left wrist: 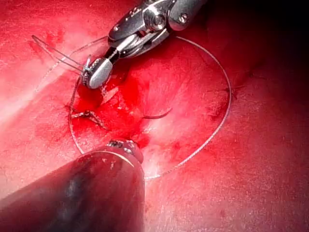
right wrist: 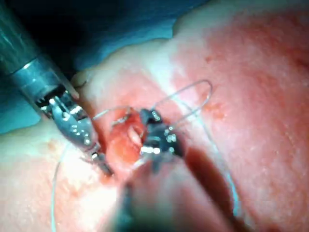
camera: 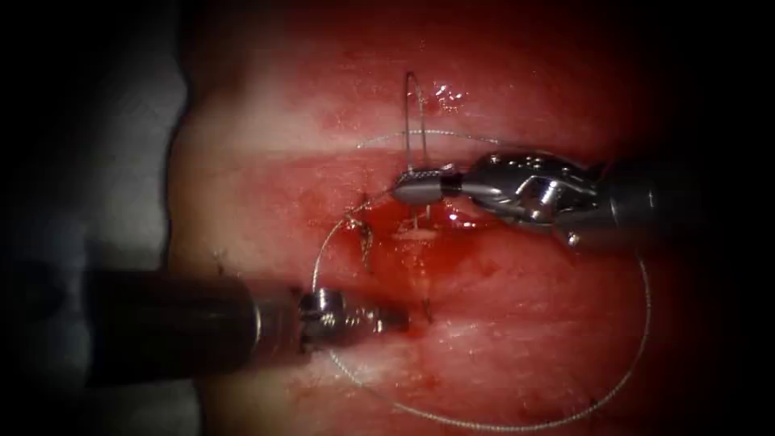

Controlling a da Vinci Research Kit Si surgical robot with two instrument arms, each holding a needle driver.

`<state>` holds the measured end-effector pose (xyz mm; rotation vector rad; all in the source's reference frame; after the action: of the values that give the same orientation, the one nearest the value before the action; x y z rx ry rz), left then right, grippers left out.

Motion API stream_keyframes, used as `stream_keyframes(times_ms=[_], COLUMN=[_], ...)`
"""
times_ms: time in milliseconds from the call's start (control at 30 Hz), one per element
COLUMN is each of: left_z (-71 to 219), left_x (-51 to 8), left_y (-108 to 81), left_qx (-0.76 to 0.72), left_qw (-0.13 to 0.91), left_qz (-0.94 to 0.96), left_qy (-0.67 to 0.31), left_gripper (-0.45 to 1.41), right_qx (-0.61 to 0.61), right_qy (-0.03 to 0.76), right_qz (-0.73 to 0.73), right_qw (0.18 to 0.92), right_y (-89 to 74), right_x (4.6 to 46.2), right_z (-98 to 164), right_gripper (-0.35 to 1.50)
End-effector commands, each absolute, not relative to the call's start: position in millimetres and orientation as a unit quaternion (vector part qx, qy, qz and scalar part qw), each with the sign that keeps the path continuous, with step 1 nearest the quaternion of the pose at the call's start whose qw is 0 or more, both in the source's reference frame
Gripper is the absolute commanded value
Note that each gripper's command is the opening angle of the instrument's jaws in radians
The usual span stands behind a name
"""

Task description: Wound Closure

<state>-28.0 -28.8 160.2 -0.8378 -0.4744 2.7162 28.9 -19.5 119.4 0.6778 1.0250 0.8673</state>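
Thread (camera: 500,426) sweeps nearest, a wide arc from 6 o'clock round to 3 o'clock across the tissue (camera: 525,339). At 7 o'clock, the left tool (camera: 395,316) has its jaws clenched, tips touching tissue beside a short dark length that I take for the needle (camera: 425,310), mostly buried at the cut's near end. I cannot tell whether they pinch it. Red fluid (camera: 395,222) pools in the cut (camera: 408,236) at centre. Beyond, from 3 o'clock, the right tool (camera: 416,182) is grasping 1 thread loop that stands toward 12 o'clock. Handling judgement: keep that grip steady and the loop slack, sparing the wound edges. No writing is legible.
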Motion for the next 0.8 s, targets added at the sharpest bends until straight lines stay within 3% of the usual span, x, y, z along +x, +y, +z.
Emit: stream_keyframes(times_ms=[33,433,467,533,567,600,733,800], left_z=[160.7,160.8,160.8,160.7,160.6,160.5,159.7,159.1], left_x=[-28.4,-28.4,-28.4,-28.3,-28.3,-28.2,-27.6,-27.2], left_y=[-29.9,-29.7,-29.7,-29.6,-29.6,-29.6,-29.8,-30.3], left_qx=[-0.288,-0.287,-0.287,-0.287,-0.289,-0.293,-0.326,-0.344], left_qw=[0.129,0.130,0.130,0.130,0.126,0.116,0.077,0.044], left_qz=[0.934,0.935,0.935,0.935,0.936,0.937,0.934,0.931], left_qy=[-0.166,-0.163,-0.164,-0.163,-0.160,-0.154,-0.128,-0.109], left_gripper=[0.14,0.14,0.14,0.14,0.14,0.15,0.22,0.29], right_qx=[0.317,0.319,0.313,0.296,0.287,0.279,0.262,0.245], right_qy=[0.461,0.482,0.493,0.518,0.526,0.529,0.534,0.541], right_qz=[0.393,0.383,0.379,0.368,0.366,0.363,0.348,0.329], right_qw=[0.730,0.721,0.718,0.713,0.713,0.715,0.724,0.734], right_y=[-21.5,-22.3,-22.0,-21.2,-21.0,-20.8,-20.1,-19.9], right_x=[29.1,26.7,26.5,26.2,26.0,25.7,24.1,23.4], right_z=[119.9,119.4,119.4,119.5,119.5,119.5,119.1,118.9], right_gripper=[-0.35,-0.35,-0.18,0.66,0.84,0.96,1.04,1.18])
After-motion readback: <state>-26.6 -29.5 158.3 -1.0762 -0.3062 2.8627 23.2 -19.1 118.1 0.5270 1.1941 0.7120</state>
